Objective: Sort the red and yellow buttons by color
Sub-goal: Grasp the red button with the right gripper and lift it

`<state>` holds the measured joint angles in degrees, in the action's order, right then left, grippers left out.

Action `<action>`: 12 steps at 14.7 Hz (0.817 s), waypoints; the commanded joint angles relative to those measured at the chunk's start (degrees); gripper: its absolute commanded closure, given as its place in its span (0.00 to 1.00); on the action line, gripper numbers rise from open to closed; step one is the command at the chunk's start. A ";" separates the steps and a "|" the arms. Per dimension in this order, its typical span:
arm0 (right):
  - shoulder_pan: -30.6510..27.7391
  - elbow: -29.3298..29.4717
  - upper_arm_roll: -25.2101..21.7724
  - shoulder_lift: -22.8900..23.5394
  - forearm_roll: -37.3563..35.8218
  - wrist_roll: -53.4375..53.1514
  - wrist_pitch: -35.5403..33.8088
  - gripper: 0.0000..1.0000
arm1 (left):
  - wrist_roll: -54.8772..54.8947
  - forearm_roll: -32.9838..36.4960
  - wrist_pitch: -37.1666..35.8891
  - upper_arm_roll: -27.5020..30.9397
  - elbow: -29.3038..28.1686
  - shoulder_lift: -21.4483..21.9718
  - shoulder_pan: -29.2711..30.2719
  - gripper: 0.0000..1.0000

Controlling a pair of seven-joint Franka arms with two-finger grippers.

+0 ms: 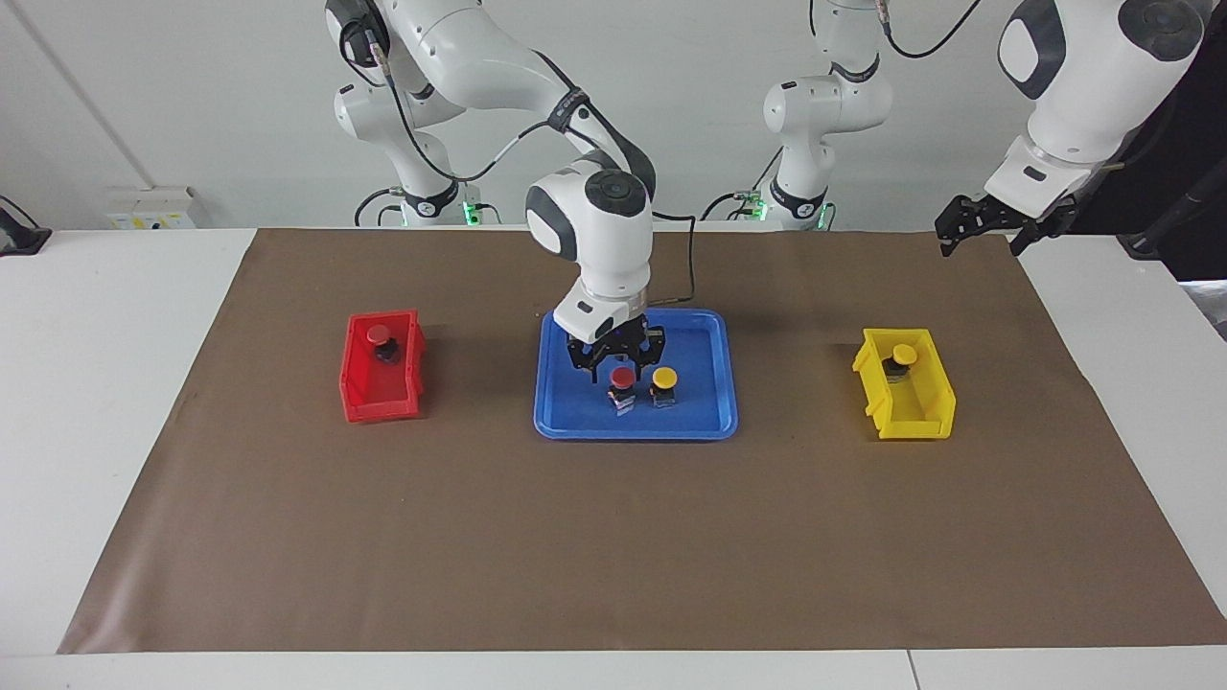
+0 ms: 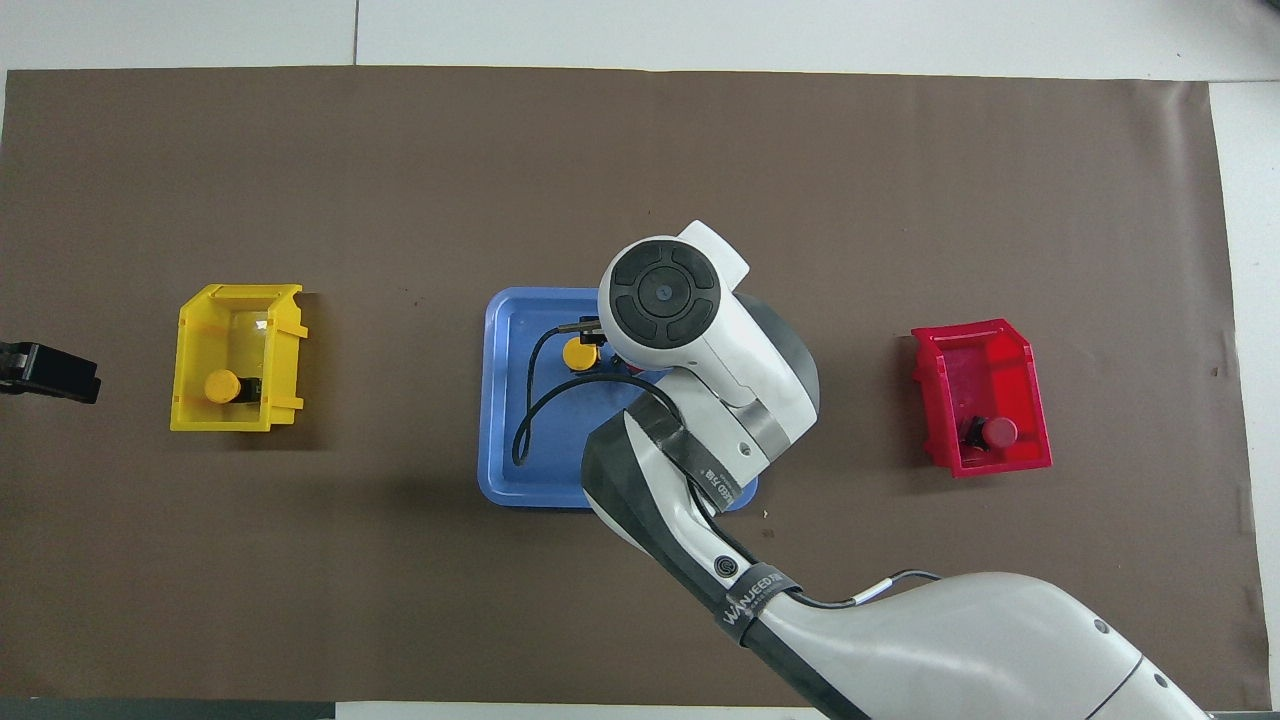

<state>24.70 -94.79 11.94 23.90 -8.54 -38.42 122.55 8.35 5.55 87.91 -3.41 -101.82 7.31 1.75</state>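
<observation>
On table [image 1: 144, 402]: blue tray [image 1: 714, 422], red bin [image 1: 357, 407], yellow bin [image 1: 935, 417]. Right hand [image 1: 616, 362] over tray, spread above red button [image 1: 623, 378]; yellow button [image 1: 663, 380] beside. One matching button per bin. Left hand [image 1: 970, 222] waiting, grip open.

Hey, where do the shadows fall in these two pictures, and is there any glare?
Facing view: soft shadows lie on the brown mat beside the red bin and the yellow bin. Overhead view: a pale glare patch shows inside the yellow bin, and the right arm's broad shadow darkens the mat by the blue tray.
</observation>
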 commanded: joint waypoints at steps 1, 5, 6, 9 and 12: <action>0.26 -1.71 0.01 -0.61 -1.31 -1.22 1.63 0.31 | 0.61 -2.64 -1.69 0.15 2.50 -0.71 -0.44 0.00; 0.35 -5.14 0.10 -0.96 -1.31 -1.31 5.68 0.31 | 0.18 -8.53 -1.17 0.68 4.26 -1.15 0.09 0.00; 0.70 -5.23 0.10 -0.96 -1.31 -1.22 5.51 0.31 | 0.09 -8.54 -1.08 0.68 4.18 -1.07 0.00 0.00; 0.79 -5.32 0.10 -0.87 -1.31 -1.31 6.38 0.32 | 0.09 -8.54 -0.90 0.68 3.91 -0.98 0.09 0.00; 0.79 -6.98 0.10 -1.13 -1.31 -1.13 6.47 0.43 | -0.70 -8.54 2.25 0.59 1.81 -0.54 -0.35 0.00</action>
<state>25.44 -99.26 11.99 23.87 -8.57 -38.42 127.40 8.27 -1.86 88.30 -3.12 -99.29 6.94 1.82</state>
